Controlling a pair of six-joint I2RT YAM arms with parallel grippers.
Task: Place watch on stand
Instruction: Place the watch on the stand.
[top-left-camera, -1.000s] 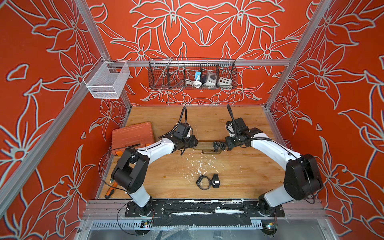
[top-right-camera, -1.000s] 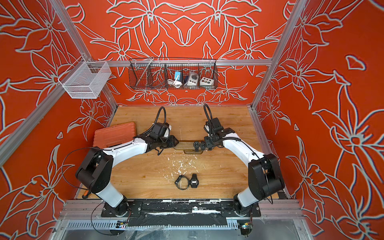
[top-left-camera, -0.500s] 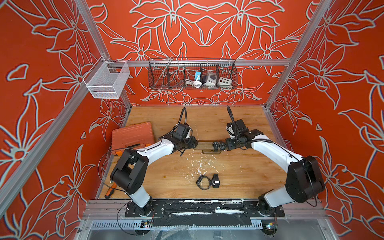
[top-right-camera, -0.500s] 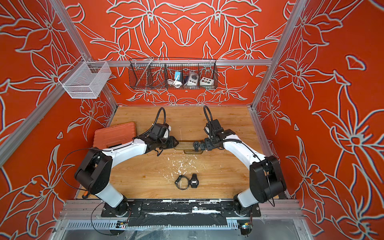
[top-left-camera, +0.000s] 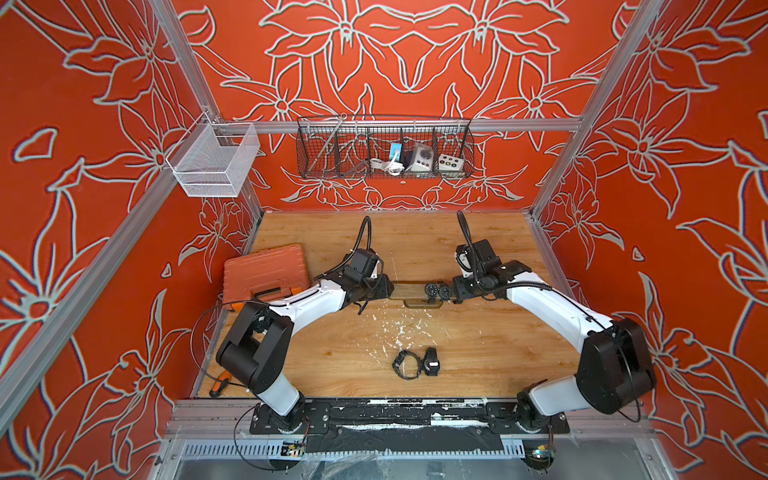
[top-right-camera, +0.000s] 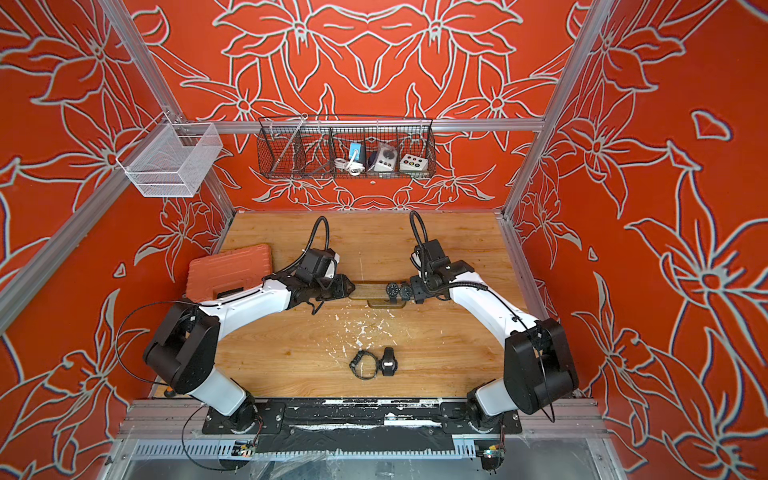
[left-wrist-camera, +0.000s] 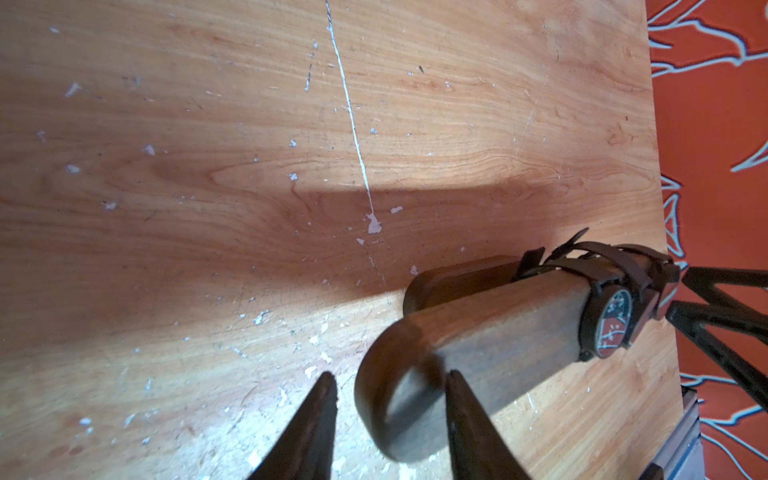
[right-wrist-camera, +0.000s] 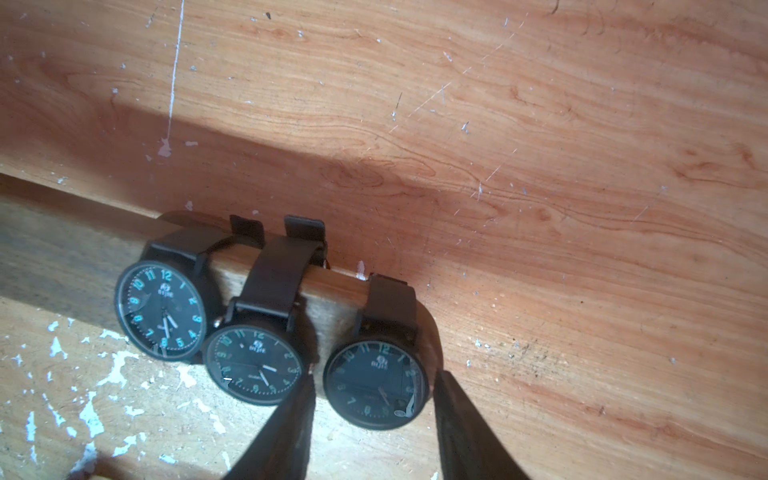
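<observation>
Right fingers (right-wrist-camera: 286, 436) bracket the endmost watch (right-wrist-camera: 374, 382) on the stand (right-wrist-camera: 336, 299); pinched or loose, I cannot tell. Left fingers (left-wrist-camera: 311, 436) straddle the stand's other end, released. The stand lies midway across the surface (top-left-camera: 457, 353), long axis running arm to arm.

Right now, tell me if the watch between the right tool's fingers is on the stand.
On. The watch hangs at the end of the stand, strap looped over the bar.
</observation>
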